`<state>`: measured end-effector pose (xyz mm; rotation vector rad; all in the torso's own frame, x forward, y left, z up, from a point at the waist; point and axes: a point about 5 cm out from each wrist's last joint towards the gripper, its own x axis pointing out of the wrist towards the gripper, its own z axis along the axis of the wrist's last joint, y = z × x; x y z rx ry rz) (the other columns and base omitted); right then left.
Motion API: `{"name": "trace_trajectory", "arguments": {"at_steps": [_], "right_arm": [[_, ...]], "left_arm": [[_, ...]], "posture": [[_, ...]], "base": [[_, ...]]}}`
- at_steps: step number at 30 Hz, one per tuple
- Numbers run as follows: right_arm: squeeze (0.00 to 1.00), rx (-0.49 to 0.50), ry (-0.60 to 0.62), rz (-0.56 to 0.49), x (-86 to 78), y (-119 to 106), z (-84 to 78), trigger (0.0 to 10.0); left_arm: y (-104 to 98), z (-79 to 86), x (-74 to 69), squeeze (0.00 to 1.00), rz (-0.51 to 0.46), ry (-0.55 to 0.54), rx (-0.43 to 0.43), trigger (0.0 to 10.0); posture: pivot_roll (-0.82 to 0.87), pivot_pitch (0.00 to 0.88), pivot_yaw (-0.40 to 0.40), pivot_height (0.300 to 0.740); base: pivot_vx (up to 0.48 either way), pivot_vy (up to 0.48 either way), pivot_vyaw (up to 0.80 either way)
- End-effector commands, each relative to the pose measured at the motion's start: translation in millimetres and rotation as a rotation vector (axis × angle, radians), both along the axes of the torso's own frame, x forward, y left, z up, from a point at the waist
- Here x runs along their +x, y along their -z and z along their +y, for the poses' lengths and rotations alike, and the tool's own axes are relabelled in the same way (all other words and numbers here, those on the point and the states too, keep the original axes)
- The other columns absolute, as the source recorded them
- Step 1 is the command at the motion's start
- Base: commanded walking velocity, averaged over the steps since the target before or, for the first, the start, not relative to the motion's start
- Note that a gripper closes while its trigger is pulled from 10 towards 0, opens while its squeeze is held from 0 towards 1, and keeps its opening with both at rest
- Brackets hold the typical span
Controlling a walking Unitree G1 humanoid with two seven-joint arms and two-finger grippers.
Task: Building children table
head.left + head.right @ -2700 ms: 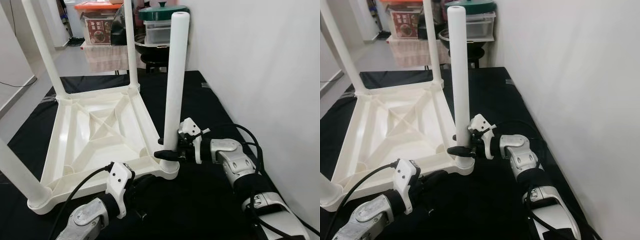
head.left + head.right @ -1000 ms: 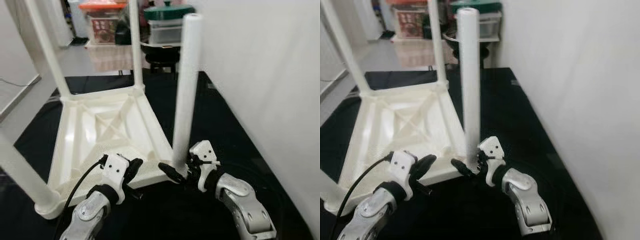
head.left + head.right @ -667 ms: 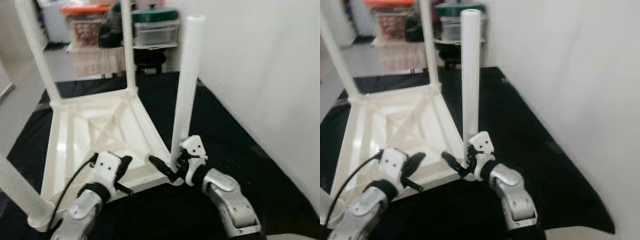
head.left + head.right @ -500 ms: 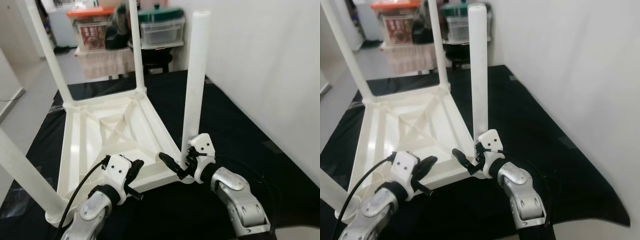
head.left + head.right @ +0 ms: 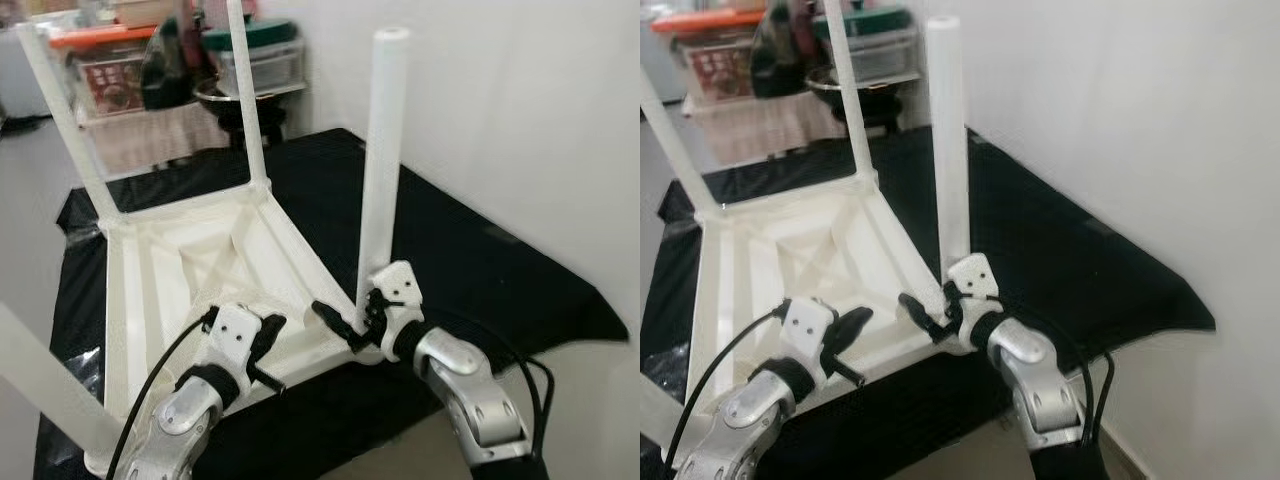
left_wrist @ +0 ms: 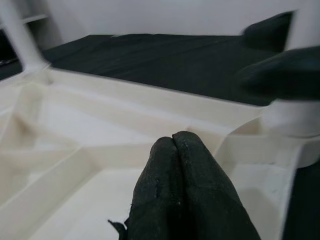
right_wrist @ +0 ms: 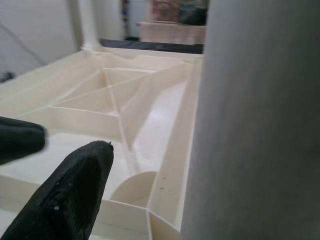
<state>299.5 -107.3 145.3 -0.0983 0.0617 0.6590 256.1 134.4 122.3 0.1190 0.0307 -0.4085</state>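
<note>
**Colleague:** Where's the table right now?

**Me:** I see the white table lying upside down on a black mat, its ribbed underside facing up. Legs stand up from its corners. The nearest one on my right, a white leg, stands upright in the corner socket close to the white wall.

**Colleague:** And your right gripper?

**Me:** My right gripper is at the foot of that leg. One black finger reaches out over the table's rim beside the socket; in the right wrist view the leg fills the side next to that finger. The other finger I can't make out, so I cannot tell whether the gripper is clamped around the leg or only lying against it.

**Colleague:** The left one?

**Me:** My left gripper is over the near edge of the table, a little way from the right gripper. In the left wrist view its two fingers are pressed together with nothing between them, poised above the hollow inside the frame.

**Colleague:** Anything further out?

**Me:** Beyond the mat there's a low shelf with plastic storage boxes, one lid orange, and a dark pot beside them.
</note>
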Motion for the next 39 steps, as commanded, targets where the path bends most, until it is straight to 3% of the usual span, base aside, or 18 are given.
{"name": "trace_trajectory", "arguments": {"at_steps": [1, 9, 12, 15, 19, 21, 24, 29, 39], "right_arm": [[0.00, -0.009, -0.095, 0.012, -2.7, 0.2, 22.6, 10.0], [0.00, -0.017, -0.224, 0.002, -10.2, -3.1, 12.3, 10.0], [0.00, -0.027, -0.253, 0.006, -12.1, -2.6, 0.8, 10.0], [0.00, -0.059, -0.143, 0.035, -2.2, 5.2, -23.9, 10.0], [0.00, -0.069, -0.105, 0.041, 0.7, 7.7, -28.9, 10.0], [0.00, -0.091, 0.006, 0.042, 9.7, 11.1, -37.4, 10.0], [0.00, -0.099, 0.067, 0.034, 16.8, 10.8, -40.2, 10.0], [0.00, -0.097, 0.181, -0.039, 48.9, -9.9, -45.4, 10.0], [0.00, -0.114, 0.285, -0.099, 77.0, -36.7, -63.9, 10.0]], "left_arm": [[1.6, 1.5, 0.5, 0.00, 0.001, -0.001, 0.024, 10.0], [-0.4, -1.2, -0.7, 0.00, -0.023, 0.031, 0.033, 10.0], [-0.4, -1.7, -0.7, 0.00, -0.022, 0.033, 0.031, 10.0], [-0.9, -2.0, -0.6, 0.00, -0.025, 0.032, 0.027, 10.0], [-1.1, -1.7, -0.6, 0.00, -0.026, 0.030, 0.027, 10.0], [-1.3, -1.4, -0.7, 0.00, -0.027, 0.030, 0.027, 10.0], [-1.4, -1.3, -0.8, 0.00, -0.027, 0.033, 0.026, 10.0], [-1.9, -2.9, -2.5, 0.00, -0.026, 0.046, 0.024, 10.0], [-1.9, -4.2, -6.8, 0.00, -0.022, 0.052, 0.010, 10.0]], "posture": [[-0.07, 0.058, -0.008, 0.740], [-0.08, 0.056, -0.007, 0.740], [-0.08, 0.055, -0.006, 0.740], [-0.08, 0.057, -0.008, 0.740], [-0.08, 0.058, -0.009, 0.740], [-0.08, 0.059, -0.007, 0.740], [-0.08, 0.059, -0.001, 0.740], [-0.06, 0.061, -0.004, 0.740], [-0.05, 0.064, -0.016, 0.740]], "base": [[0.000, 0.000, 0.00], [0.000, 0.000, 0.00], [0.000, 0.000, 0.00], [0.000, 0.000, 0.00], [0.000, 0.000, 0.00], [0.000, 0.000, 0.00], [0.000, 0.000, 0.00], [0.000, 0.000, 0.00], [0.000, 0.000, 0.00]]}}
